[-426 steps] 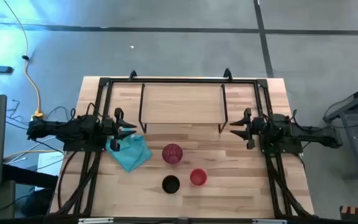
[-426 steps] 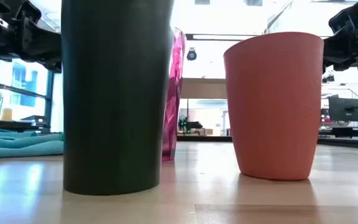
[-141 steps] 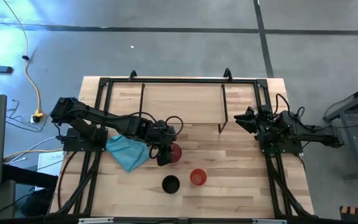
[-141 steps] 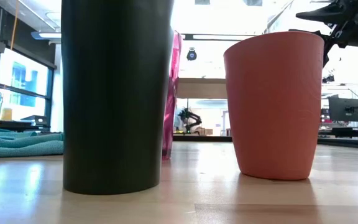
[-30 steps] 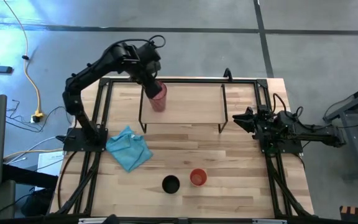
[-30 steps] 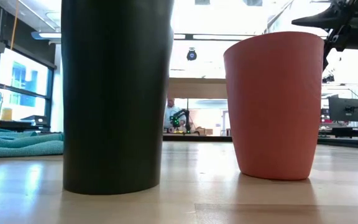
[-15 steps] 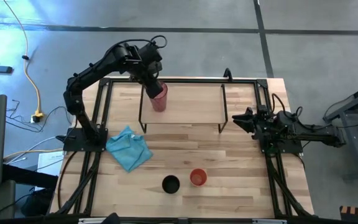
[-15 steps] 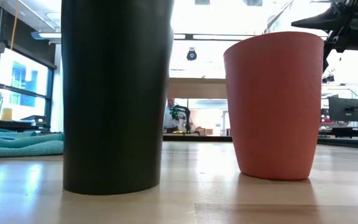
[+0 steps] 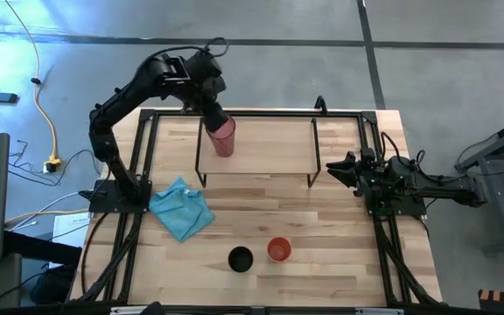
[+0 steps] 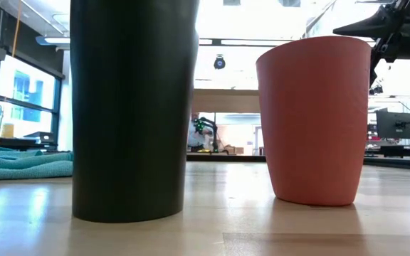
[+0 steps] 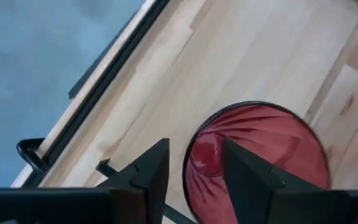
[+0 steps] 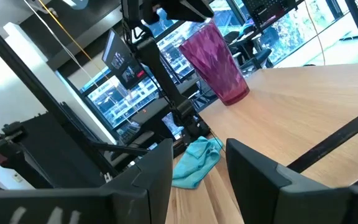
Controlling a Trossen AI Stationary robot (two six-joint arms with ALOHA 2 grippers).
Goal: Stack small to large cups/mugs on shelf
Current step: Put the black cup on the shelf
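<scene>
Nearest, at the front of the table (image 9: pixel 322 262), stand the black cup (image 9: pixel 241 259) and the short red cup (image 9: pixel 279 249), close together but not touching. A blue cloth (image 9: pixel 182 210) lies a little farther back, over on the left. Beyond that stands the shelf (image 9: pixel 261 144), and the tall pink cup (image 9: pixel 223 138) sits upright on its wooden top, near the left end. The left gripper (image 9: pixel 215 115) is at the back rim of the pink cup. In the left wrist view its fingers (image 11: pixel 148 171) are only a little apart and the cup's rim seems to lie between them, but I cannot tell if they are pinching it or have let go. So the step looks like putting the biggest cup on the shelf. Next the gripper needs to let go, lift away and go for the black cup. The right gripper (image 9: pixel 344 171) waits at the right side of the table, open and holding nothing.
</scene>
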